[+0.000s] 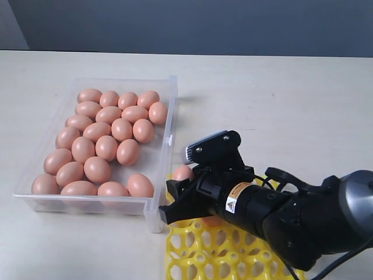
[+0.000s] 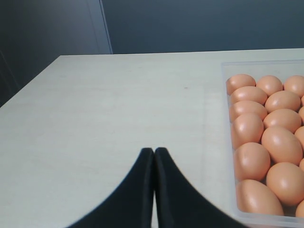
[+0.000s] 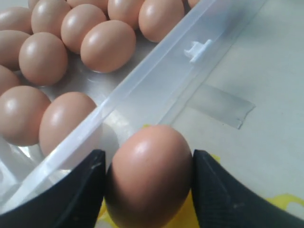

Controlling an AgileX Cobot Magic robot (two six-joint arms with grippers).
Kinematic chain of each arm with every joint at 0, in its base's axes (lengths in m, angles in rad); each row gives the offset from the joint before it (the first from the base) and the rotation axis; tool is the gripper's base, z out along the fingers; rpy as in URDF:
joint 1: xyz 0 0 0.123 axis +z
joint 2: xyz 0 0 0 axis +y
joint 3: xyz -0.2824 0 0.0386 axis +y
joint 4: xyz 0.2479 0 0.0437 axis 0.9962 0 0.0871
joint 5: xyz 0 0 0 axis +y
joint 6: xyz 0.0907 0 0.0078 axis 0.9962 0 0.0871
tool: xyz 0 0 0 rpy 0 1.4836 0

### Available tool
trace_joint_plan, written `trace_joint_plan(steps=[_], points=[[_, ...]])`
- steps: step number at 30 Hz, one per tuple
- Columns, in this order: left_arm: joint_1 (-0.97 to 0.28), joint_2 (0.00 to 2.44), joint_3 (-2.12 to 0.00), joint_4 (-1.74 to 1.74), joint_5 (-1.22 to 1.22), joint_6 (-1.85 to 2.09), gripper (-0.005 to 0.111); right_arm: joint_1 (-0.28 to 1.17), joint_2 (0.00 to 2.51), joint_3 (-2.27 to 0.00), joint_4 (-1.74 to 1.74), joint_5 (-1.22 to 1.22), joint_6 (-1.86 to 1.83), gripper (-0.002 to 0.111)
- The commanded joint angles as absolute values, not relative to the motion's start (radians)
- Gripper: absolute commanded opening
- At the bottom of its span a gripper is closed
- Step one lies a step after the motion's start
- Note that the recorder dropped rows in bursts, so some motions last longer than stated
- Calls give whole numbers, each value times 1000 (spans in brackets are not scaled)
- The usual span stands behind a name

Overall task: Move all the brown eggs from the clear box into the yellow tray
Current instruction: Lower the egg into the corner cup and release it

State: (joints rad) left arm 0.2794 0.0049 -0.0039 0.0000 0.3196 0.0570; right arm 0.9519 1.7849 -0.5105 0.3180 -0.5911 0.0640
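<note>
Because the egg [image 3: 149, 175] looked light, smooth and easily cracked, it wanted gentle pressure across its broad middle. The right fingers [image 3: 218, 194] pinched it there, over the yellow tray [image 1: 192, 256] corner just beside the clear box [image 1: 172, 111]. Its long axis ran crosswise to the pinch, seemingly near upright. The left fingers [image 2: 142, 190] were pressed together above the tabletop [image 2: 118, 109].
</note>
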Motion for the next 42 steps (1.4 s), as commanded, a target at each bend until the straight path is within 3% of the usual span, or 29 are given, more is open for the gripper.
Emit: trace_joint_plan(steps=[1, 5, 42], points=[[275, 0, 0, 0, 309, 57, 0, 948, 1797, -507, 232, -625, 111, 5], [275, 0, 0, 0, 309, 57, 0, 948, 1800, -507, 232, -638, 114, 12], [275, 0, 0, 0, 309, 57, 0, 948, 1811, -507, 233, -680, 106, 12]])
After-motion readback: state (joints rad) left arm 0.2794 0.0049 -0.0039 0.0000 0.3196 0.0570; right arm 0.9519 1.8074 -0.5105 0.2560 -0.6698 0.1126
